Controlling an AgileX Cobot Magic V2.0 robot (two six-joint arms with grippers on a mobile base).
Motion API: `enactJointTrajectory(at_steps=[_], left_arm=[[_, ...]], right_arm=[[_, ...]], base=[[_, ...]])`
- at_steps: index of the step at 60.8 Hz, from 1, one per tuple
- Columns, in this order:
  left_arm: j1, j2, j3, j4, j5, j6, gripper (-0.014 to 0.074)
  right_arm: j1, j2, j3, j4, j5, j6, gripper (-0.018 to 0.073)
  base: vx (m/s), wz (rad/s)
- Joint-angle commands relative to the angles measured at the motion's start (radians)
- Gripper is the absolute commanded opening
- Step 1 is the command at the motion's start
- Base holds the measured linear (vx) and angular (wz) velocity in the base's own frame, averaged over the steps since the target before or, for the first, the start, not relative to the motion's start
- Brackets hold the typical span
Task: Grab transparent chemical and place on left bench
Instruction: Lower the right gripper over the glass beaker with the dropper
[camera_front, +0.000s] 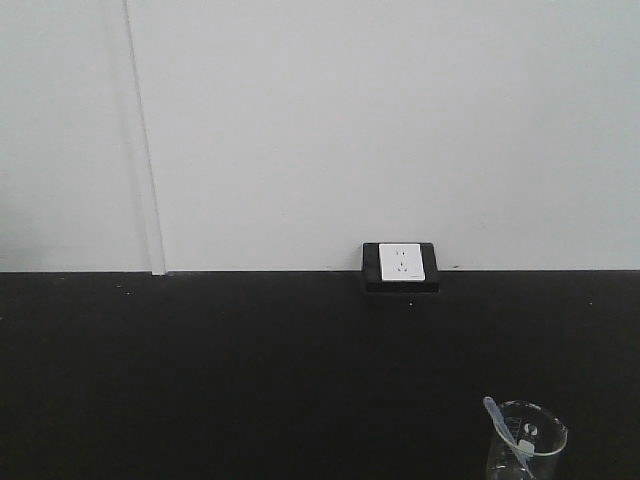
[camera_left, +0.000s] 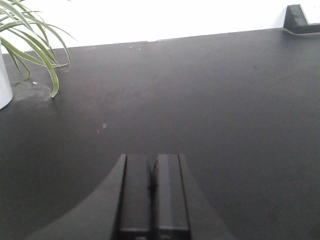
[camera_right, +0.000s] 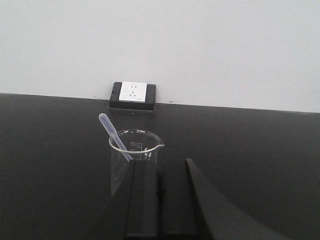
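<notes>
Your black desk (camera_front: 200, 370) spans all views under a white wall (camera_front: 350, 120). The transparent chemical (camera_right: 136, 157) stands upright on it, just beyond your right fingers (camera_right: 143, 200) and before the small white socket (camera_right: 133, 93), a pipette (camera_right: 114, 135) leaning inside. Both right and left fingers (camera_left: 136, 192) are pressed together, gripping nothing.

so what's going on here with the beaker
Nothing is held yet. The beaker, with a pipette leaning in it, stands on the black counter in front of a wall socket. The right gripper points at it from close by, jaws together. The left gripper is shut too, facing bare counter with a plant off to one side.
</notes>
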Motion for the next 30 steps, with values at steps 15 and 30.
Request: enactJointTrajectory(at_steps=[15,30], left_arm=[[-0.002,-0.019,0.016,-0.001,-0.078,-0.008,-0.0003],[-0.002,-0.019,0.016,-0.001,-0.078,-0.008,-0.0003]], right_arm=[[-0.006,-0.009,0.007,-0.007,-0.081,0.001,-0.0008],[-0.006,-0.009,0.007,-0.007,-0.081,0.001,-0.0008]], base=[[0.0,0.0],[0.0,0.0]])
